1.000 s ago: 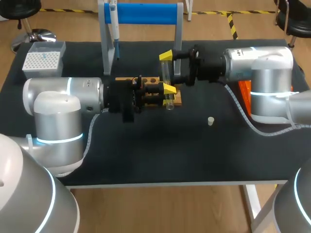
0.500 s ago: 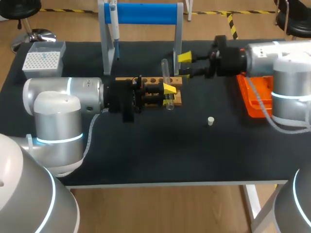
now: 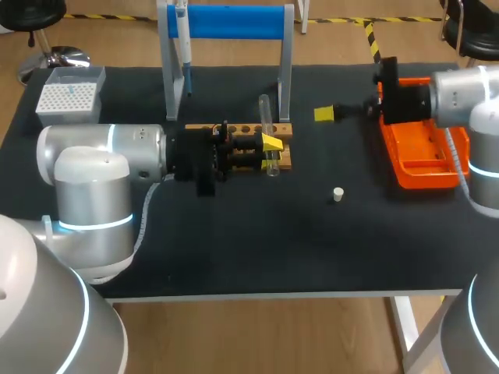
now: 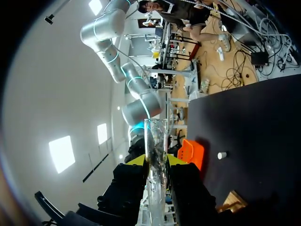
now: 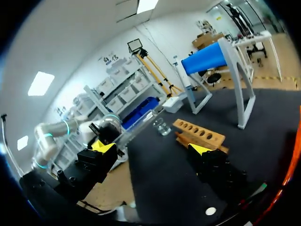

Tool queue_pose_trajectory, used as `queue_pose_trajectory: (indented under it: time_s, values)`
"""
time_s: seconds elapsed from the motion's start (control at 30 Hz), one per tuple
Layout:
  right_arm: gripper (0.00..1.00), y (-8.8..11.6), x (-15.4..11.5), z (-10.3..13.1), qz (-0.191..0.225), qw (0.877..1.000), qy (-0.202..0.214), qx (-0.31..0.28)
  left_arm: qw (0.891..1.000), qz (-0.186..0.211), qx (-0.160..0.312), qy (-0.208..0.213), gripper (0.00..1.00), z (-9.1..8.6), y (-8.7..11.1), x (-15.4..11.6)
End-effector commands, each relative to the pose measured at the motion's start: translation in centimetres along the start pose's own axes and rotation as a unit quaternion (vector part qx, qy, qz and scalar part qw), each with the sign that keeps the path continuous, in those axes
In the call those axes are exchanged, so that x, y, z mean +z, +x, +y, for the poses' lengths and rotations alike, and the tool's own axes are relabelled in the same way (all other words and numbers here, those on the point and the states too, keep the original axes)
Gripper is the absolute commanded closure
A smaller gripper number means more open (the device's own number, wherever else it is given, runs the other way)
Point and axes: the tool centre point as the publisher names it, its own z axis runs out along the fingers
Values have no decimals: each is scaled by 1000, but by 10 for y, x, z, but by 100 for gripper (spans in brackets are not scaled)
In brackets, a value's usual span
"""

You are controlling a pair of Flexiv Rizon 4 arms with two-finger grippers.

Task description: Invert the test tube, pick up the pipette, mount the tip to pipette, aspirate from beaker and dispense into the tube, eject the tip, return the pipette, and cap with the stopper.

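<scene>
My left hand (image 3: 269, 145) is clamped on the test tube (image 3: 266, 117), one yellow finger on each side of the glass. The left wrist view shows it best, with the tube running straight out between the fingers. It's lying pretty much level, long axis front to back, with the grip around its near half. Its near end hangs right at the right end of the wooden rack (image 3: 242, 130). I'd say that's what the next move depends on: the rack's holes sit just to the left of and behind the tube, so seating it should take a turn upright, a short sideways nudge and a straight drop.

The tube is clear glass and looks empty. The near end has a flat rim, so I'm guessing that's the mouth.

My right hand (image 3: 324, 114) is wide open with nothing in it. It's off to the right of the tube, between the rack and the orange tray (image 3: 425, 156). The pipette (image 3: 184, 43) hangs vertically on the stand (image 3: 234, 21) behind the rack, and the free right hand is well apart from it. The stopper (image 3: 337, 194) sits alone on the table, nearer my right side.
</scene>
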Motion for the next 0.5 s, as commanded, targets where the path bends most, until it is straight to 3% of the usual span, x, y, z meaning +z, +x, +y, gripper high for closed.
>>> queue_pose_trajectory:
  time_s: [0.03,0.5]
  values:
    - [0,2,3,-8,-57,996,1,-71,1000,0,1,-2,100,-1,0,0]
    - [0,-27,23,-20,-78,982,31,-167,1000,0,1,-2,100,-1,0,0]
